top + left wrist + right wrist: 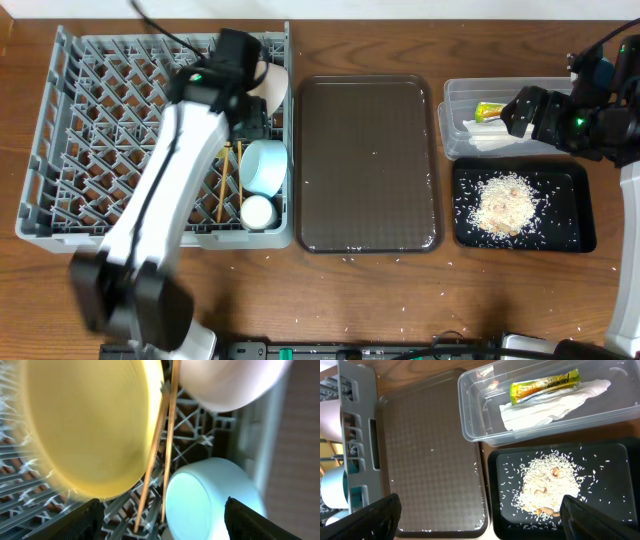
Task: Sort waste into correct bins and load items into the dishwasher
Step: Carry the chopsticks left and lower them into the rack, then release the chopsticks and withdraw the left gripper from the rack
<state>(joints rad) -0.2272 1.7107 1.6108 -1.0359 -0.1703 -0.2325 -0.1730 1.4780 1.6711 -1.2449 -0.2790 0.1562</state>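
My left gripper (pixel 248 112) hangs open over the right side of the dishwasher (pixel 95 130), nothing between its fingers (pixel 85 520). In the left wrist view the yellow plate (pixel 90 425) stands blurred at the left, next to the chopsticks (pixel 159 445), the white bowl (pixel 225 382) and the light blue bowl (pixel 210 495). The white cup (pixel 258 212) sits at the rack's front. My right gripper (pixel 522 112) is open and empty above the clear tub (pixel 458 100), which holds the wrapper (pixel 545 386) and white paper (pixel 550 407). Rice (pixel 547 485) lies in the black tray (pixel 580 238).
The dark brown serving tray (pixel 367 165) lies between the rack and the two bins, with a few stray grains on it. No grains are scattered on the wooden table (pixel 400 300) near the front. The left arm crosses the rack's front half.
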